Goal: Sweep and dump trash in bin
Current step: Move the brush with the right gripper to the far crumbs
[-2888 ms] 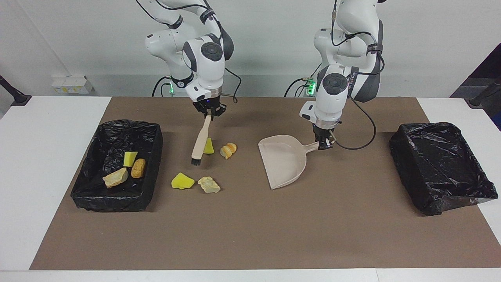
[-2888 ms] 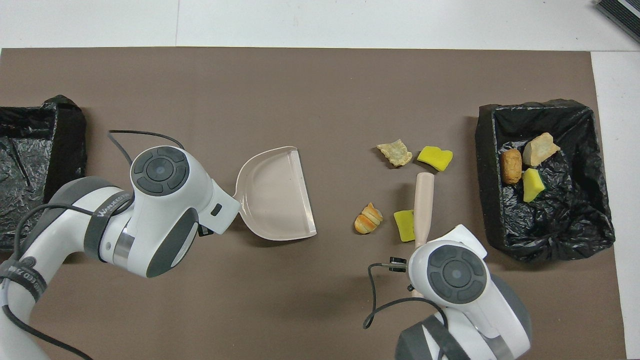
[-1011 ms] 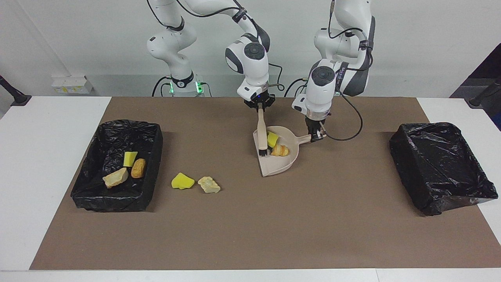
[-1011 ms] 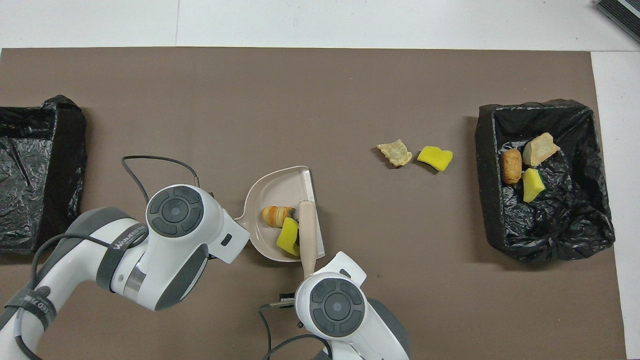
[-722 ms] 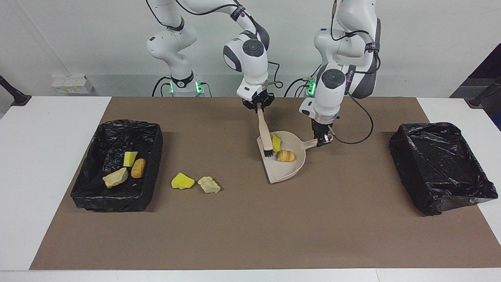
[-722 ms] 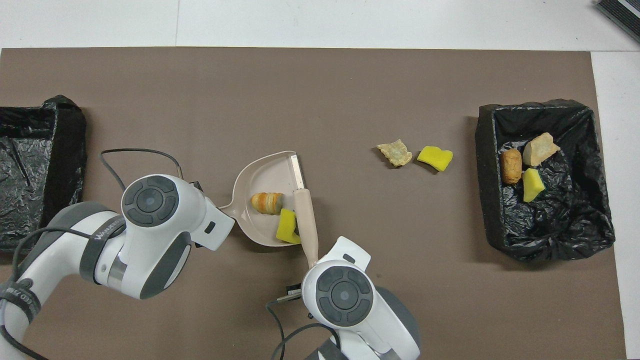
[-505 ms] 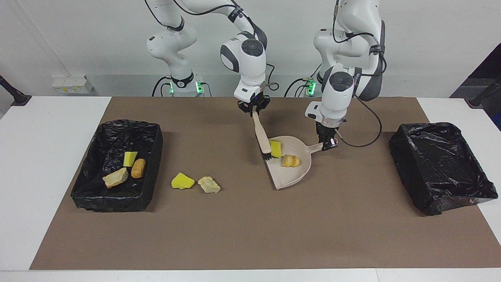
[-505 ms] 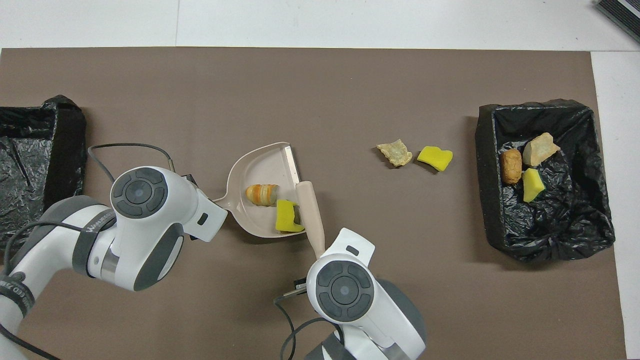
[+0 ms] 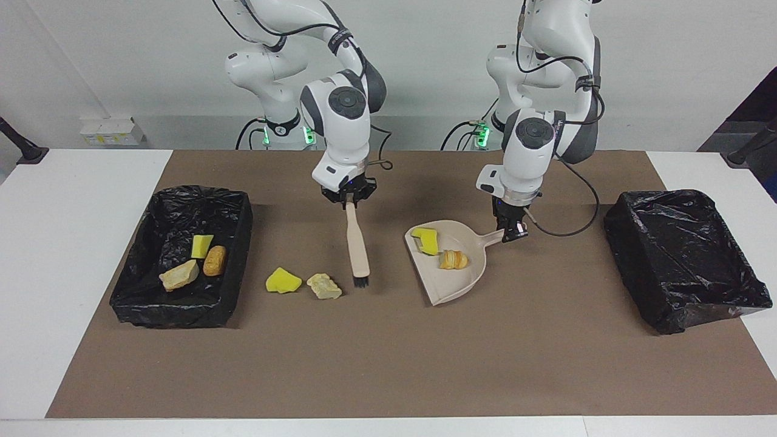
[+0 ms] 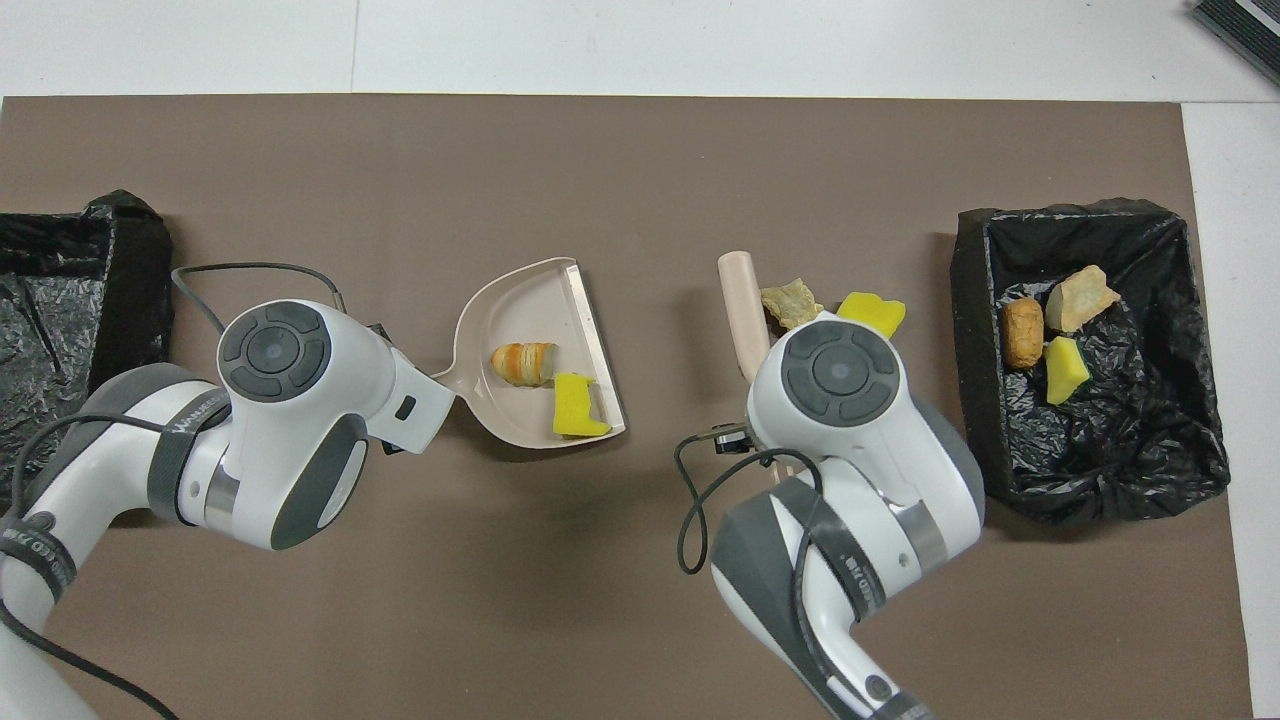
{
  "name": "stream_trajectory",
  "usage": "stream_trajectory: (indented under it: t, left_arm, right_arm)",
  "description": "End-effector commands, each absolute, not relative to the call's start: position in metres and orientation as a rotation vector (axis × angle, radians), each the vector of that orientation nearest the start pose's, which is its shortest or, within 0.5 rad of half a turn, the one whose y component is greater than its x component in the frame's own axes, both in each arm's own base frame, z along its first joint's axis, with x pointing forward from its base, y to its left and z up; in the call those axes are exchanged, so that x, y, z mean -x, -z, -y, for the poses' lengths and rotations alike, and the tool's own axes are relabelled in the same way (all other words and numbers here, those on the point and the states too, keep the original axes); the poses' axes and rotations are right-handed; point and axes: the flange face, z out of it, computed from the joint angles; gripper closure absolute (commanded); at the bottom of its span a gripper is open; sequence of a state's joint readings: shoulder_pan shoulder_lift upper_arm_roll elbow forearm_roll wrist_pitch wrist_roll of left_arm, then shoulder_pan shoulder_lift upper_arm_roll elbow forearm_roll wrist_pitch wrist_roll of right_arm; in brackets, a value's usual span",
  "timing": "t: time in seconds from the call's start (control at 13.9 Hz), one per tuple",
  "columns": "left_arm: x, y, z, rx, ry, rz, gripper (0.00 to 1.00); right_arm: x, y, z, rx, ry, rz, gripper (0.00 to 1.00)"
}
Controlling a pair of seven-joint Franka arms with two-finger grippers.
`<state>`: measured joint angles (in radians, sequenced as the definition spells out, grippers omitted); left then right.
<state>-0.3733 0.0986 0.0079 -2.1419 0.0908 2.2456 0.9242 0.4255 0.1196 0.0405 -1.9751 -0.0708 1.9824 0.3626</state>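
Note:
My left gripper (image 9: 513,232) is shut on the handle of the beige dustpan (image 9: 456,282). The pan holds a yellow chunk (image 9: 427,240) and a golden-brown bread piece (image 9: 453,260); they also show in the overhead view, the chunk (image 10: 575,418) and the bread (image 10: 523,363). My right gripper (image 9: 349,203) is shut on the beige brush (image 9: 357,243), bristles down by the mat beside a pale beige lump (image 9: 323,286). A yellow chunk (image 9: 283,281) lies beside that lump. Three scraps lie in the black-lined bin (image 9: 176,315) at the right arm's end.
A second black-lined bin (image 9: 686,261) stands at the left arm's end of the table with nothing showing in it. A brown mat (image 9: 388,364) covers the table's middle. In the overhead view the right arm's wrist (image 10: 840,370) partly covers the two loose scraps.
The brush swept the yellow chunk and bread piece into the dustpan. It then left the pan and moved toward the right arm's end, beside the two loose scraps. The pan shifted slightly.

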Motion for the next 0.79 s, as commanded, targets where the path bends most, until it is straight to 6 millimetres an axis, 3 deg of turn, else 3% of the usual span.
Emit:
stream_trajectory:
  t: [0.0,0.36,0.43,0.72]
  left_arm:
    - [-0.521,-0.361,0.202,2.464,-0.022,-1.857,1.0]
    - [-0.52,-0.362,0.202,2.481,-0.035,-1.838,1.0]
    - [-0.52,-0.362,0.202,2.481,-0.035,-1.838,1.0]
    - [-0.521,-0.367,0.213,2.464,-0.025,-1.857,1.0]
  right_arm:
    - [-0.547,-0.415,-0.21,3.32,-0.117,0.159,1.0]
    - [-0.569,-0.4,-0.111,3.298,-0.2,0.068,1.0]
    - [-0.569,-0.398,-0.098,3.291,-0.216,0.06,1.0]
    - [-0.563,-0.374,-0.077,3.288,-0.247,0.028,1.0]
